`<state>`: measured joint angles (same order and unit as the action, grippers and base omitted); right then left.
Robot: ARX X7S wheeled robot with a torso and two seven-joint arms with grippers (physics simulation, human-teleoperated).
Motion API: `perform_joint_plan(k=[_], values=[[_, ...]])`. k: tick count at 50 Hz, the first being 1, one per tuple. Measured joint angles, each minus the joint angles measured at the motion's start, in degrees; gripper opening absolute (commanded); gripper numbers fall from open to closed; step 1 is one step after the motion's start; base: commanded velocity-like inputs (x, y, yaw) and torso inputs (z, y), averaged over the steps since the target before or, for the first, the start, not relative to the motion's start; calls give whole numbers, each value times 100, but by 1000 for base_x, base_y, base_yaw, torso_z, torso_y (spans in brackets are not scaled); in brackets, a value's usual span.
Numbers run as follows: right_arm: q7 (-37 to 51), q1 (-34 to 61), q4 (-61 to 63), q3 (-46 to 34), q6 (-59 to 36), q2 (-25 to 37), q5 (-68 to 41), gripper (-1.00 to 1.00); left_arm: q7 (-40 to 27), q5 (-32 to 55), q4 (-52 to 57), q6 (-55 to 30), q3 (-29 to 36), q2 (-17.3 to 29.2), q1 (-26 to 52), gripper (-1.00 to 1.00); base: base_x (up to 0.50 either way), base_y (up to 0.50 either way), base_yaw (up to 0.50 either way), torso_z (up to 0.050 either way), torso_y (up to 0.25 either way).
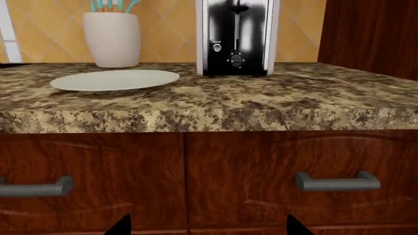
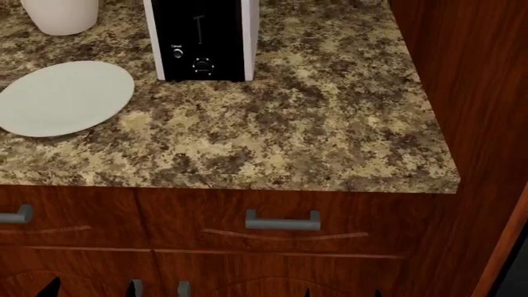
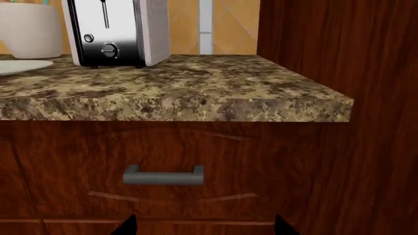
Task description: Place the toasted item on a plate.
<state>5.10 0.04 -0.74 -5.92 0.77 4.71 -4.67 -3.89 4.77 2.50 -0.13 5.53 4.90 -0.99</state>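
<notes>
Across the granite counter [image 2: 313, 124], nothing has been picked up yet, so I judge the task is at its very start: both arms hang low in front of the wooden drawers [image 2: 281, 229], well below the counter edge. Next biggest is the tall cabinet side [image 2: 470, 93] at the counter's right end, then the toaster [image 2: 202, 37], standing upright at the back with its black front facing the robot. Bread is not visible in any view; the top slots are cut off or seen too side-on, so it may sit inside the toaster, but that is a guess. Just left of the toaster lies the plate [image 2: 62, 99], flat and bare, and behind it stands a white jar [image 1: 112, 39] with teal handles poking out. Left gripper [image 1: 205, 227] shows only two dark fingertips set wide apart, and the right gripper [image 3: 203, 226] looks the same, parted with nothing between. Next move probably calls for raising an arm above the counter and reaching the toaster top, minding the cabinet side close by. Writing: a tiny white word above the toaster button [image 2: 177, 53], too small to read; no brand legible.
</notes>
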Motion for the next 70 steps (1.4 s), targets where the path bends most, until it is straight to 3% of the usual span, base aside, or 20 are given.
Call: perform_joint_plan(k=[19, 32, 41, 50, 59, 70], values=[[130, 28, 181, -168, -133, 141, -112, 100, -142, 167, 205, -97, 98, 162, -59, 100, 0, 0, 0, 45, 0], [251, 563, 1429, -206, -1380, 456, -59, 100, -236, 712, 1960, -2020, -203, 650, 447, 100, 0, 0, 0, 0, 0], [205, 1410, 2077, -149, -2492, 685, -126, 100, -225, 1486, 2925, -3723, -721, 1094, 1376, 100, 0, 0, 0, 0, 0], [41, 2562, 2133, -158, -3495, 859, -240, 100, -206, 2184, 3162, -5185, -1167, 1477, 2575, 100, 0, 0, 0, 0, 0], [-156, 3913, 1569, -233, -4227, 869, -356, 100, -181, 2492, 2660, -6171, -1127, 1752, 3984, 100, 0, 0, 0, 0, 0], [-335, 5271, 725, -445, -4781, 861, -359, 100, -119, 2513, 1768, -6793, -730, 1951, 5535, 100, 0, 0, 0, 0, 0]])
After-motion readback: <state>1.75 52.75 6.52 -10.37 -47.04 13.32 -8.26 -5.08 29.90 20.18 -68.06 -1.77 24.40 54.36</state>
